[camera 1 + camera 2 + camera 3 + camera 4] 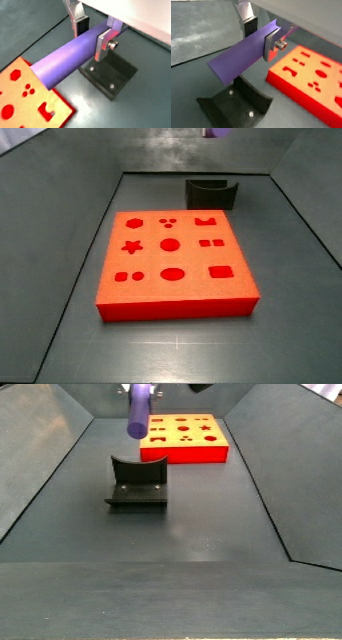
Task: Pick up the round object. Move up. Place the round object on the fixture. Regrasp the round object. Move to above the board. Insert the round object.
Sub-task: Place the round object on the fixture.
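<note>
above the fixture (136, 484): gripper (92, 34), raised well clear
jaws: clamped on the round object (67, 58)
board (171, 260): beside the fixture, apart

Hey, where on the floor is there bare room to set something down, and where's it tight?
Bare floor lies in front of the fixture, toward the near wall, and along the more open side of the board. The tightest spot is the strip between the board and the nearer side wall. The tool holds the peg up above the fixture.
</note>
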Controlling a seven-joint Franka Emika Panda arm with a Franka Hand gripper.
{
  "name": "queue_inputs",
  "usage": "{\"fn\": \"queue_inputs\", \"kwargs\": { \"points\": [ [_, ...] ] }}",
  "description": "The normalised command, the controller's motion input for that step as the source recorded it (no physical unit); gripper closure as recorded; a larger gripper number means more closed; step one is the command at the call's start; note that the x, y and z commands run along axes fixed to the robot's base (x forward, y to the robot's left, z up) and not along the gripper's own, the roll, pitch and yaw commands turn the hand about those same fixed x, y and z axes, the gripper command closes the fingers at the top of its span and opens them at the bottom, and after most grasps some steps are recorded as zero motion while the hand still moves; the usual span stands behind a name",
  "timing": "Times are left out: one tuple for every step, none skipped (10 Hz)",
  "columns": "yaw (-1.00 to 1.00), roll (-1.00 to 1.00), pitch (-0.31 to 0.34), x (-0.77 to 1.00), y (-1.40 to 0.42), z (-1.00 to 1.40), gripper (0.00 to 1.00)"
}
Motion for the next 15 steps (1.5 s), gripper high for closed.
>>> {"fn": "queue_inputs", "kwargs": {
  "points": [
    [-0.07, -1.00, 0.073, 0.16, 0.07, 0.00, 1.00],
    [-0.08, -1.00, 0.082, 0.11, 0.06, -0.01, 1.00],
    [-0.10, -0.98, 0.081, 0.06, 0.05, 0.00, 1.00],
    [-0.10, -0.79, 0.069, 0.05, 0.05, -0.01, 1.00],
    [-0.10, -0.61, 0.063, 0.07, 0.05, -0.02, 1.00],
    [-0.10, -0.38, 0.062, 0.08, 0.05, -0.02, 1.00],
    [-0.10, -0.24, 0.058, 0.08, 0.04, -0.01, 1.00],
    [0.01, -1.00, 0.205, 0.13, 0.13, -1.00, 1.00],
    [-0.02, -1.00, 0.198, 0.13, 0.14, -1.00, 1.00],
    [-0.07, -0.92, 0.223, 0.15, 0.14, -1.00, 1.00],
    [-0.11, -0.77, 0.219, 0.16, 0.14, -1.00, 1.00],
    [-0.14, -0.62, 0.193, 0.16, 0.14, -1.00, 1.00],
    [-0.18, -0.40, 0.146, 0.17, 0.15, -1.00, 1.00],
    [-0.20, -0.26, 0.112, 0.18, 0.14, -1.00, 1.00],
    [-0.20, -0.17, 0.057, 0.19, 0.13, -1.00, 1.00]
  ]
}}
